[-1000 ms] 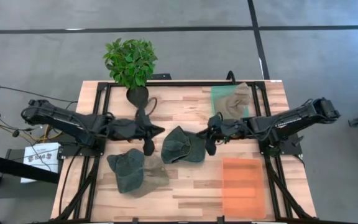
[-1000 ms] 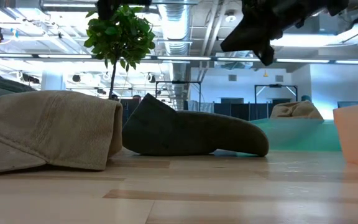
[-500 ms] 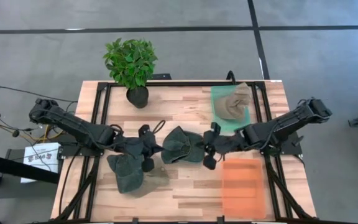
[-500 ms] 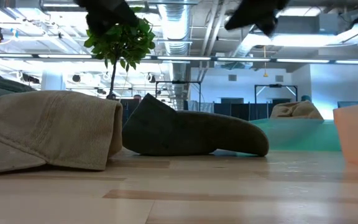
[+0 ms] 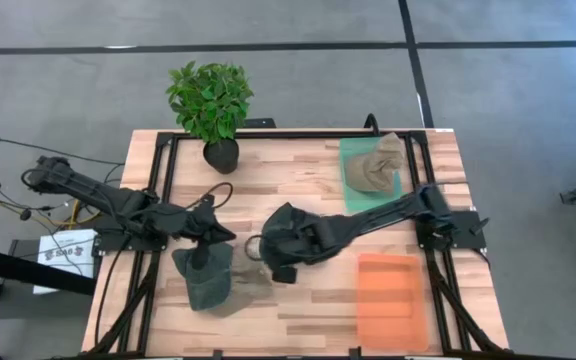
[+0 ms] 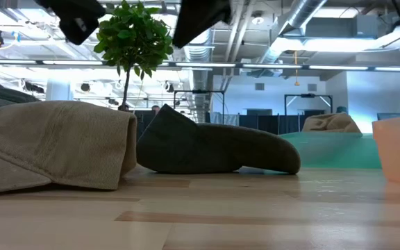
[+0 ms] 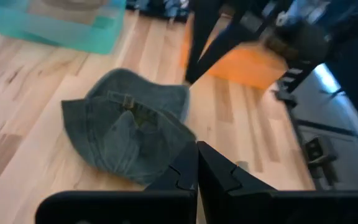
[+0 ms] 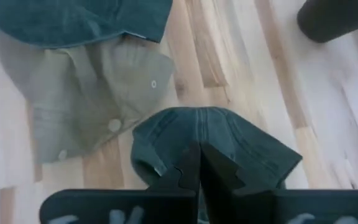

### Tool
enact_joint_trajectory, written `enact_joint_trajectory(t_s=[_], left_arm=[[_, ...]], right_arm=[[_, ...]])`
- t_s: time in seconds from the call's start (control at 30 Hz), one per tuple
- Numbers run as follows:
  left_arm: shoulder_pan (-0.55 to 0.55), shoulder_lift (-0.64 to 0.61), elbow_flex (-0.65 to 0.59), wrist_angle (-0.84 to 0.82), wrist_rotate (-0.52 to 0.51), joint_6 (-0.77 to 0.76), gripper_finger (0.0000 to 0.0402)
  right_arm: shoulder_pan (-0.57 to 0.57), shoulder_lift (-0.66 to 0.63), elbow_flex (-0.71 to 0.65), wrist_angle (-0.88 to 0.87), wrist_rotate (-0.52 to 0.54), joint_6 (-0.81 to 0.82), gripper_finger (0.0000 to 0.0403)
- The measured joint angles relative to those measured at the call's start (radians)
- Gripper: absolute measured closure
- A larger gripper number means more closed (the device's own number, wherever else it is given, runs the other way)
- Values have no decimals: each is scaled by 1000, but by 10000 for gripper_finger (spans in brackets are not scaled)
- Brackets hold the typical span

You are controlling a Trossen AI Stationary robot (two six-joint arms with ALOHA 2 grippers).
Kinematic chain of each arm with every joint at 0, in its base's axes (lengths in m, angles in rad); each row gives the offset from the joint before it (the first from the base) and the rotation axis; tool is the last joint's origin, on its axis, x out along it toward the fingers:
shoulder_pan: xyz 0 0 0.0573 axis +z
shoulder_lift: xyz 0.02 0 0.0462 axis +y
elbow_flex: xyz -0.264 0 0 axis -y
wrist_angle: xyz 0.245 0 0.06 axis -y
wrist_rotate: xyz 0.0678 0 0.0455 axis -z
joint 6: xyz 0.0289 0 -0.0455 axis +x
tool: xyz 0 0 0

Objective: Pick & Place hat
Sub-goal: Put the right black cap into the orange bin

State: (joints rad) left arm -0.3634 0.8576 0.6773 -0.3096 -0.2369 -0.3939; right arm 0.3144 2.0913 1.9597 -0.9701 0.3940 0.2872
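Note:
A dark green hat (image 5: 298, 232) lies brim-down at the table's middle; it also shows in the low view (image 6: 214, 149). A second dark green hat (image 5: 203, 280) lies at the near left, overlapping a beige hat (image 5: 250, 285). Another beige hat (image 5: 376, 163) rests in the teal tray (image 5: 353, 150). My right gripper (image 5: 273, 265) is shut, above the near left edge of the middle hat (image 8: 216, 140). My left gripper (image 5: 206, 243) is shut, above the near-left green hat. In the low view both grippers, the left one (image 6: 75, 17) and the right one (image 6: 200, 14), hang high above the table.
An orange tray (image 5: 390, 300) stands at the near right. A potted plant (image 5: 211, 100) stands at the far left edge. Bare wood lies between the hats and the orange tray, and along the near edge.
My right gripper has swept from beside the teal tray toward the table's left and near edge, across the middle hat. My left gripper has gone from the table's middle toward the near left, over the green hat there. The hats have stayed in place.

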Motion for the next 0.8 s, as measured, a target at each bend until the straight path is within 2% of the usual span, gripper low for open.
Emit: enact_joint_trajectory(t_s=[0.13,0.27,0.63,0.8], left_arm=[[0,-51,-32,-4,26,-2,402],[-7,-62,-35,-8,33,-6,402],[-19,-57,-36,-8,28,-8,402],[-19,-57,-36,-9,25,-8,402]], right_arm=[[-7,119,132,-74,-91,-41,376],[-8,189,188,-134,-156,-84,330],[-22,285,195,-129,-161,-211,168],[-43,342,193,-199,-157,-202,146]])
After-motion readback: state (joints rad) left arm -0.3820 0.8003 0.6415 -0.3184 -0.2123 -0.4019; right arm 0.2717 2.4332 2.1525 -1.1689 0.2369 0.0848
